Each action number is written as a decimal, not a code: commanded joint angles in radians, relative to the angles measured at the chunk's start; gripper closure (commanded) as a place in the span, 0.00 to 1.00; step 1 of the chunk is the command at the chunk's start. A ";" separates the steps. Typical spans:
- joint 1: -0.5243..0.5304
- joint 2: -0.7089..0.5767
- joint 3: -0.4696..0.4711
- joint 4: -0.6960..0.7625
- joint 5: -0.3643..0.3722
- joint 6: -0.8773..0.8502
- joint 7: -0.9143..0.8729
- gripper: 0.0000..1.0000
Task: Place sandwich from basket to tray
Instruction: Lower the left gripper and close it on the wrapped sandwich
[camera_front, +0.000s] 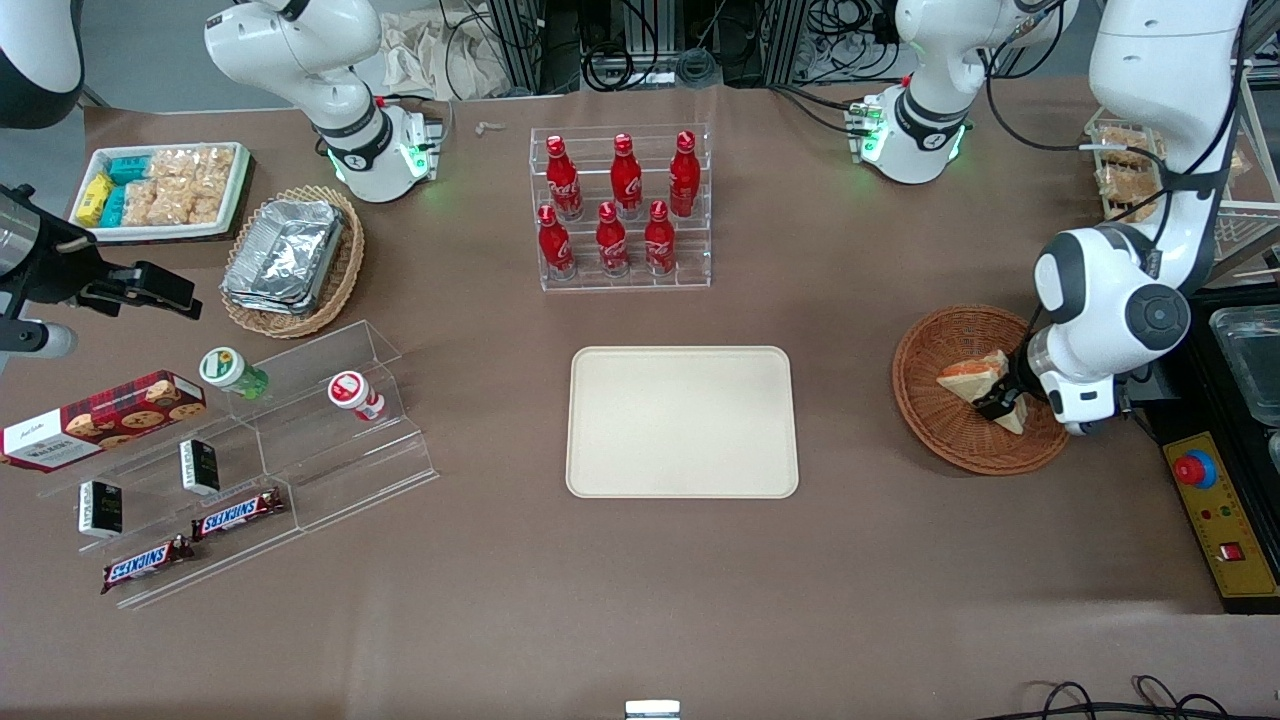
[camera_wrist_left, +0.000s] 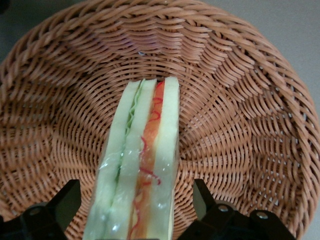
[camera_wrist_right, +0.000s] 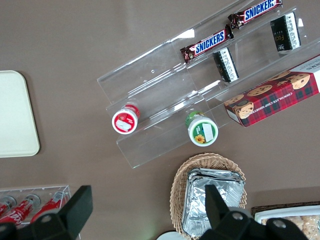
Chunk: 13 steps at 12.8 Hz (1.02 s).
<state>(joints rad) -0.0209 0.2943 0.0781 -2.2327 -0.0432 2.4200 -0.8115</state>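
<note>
So the gripper (camera_front: 1003, 402) is down in the reddish-brown basket (camera_front: 940, 425), toward the working arm's end of the table. Its fingers (camera_wrist_left: 67, 197) sit spread on either side of the sandwich (camera_wrist_left: 142, 165) with gaps showing, not pinching it. The sandwich stands on edge in the basket. The beige tray (camera_front: 682, 421) sits mid-table, well apart.

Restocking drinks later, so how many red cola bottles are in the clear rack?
6, in the clear rack farther from the camera than the tray: three on its upper step and three on its lower. The gripper is in the basket, open around the sandwich.
</note>
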 joint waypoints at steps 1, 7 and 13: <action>-0.007 0.026 -0.001 0.001 -0.009 0.048 -0.028 0.00; -0.008 0.025 -0.015 0.002 -0.009 0.047 -0.029 1.00; -0.008 -0.110 -0.021 0.028 -0.007 -0.145 -0.020 1.00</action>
<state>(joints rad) -0.0223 0.2763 0.0594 -2.2102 -0.0436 2.3753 -0.8160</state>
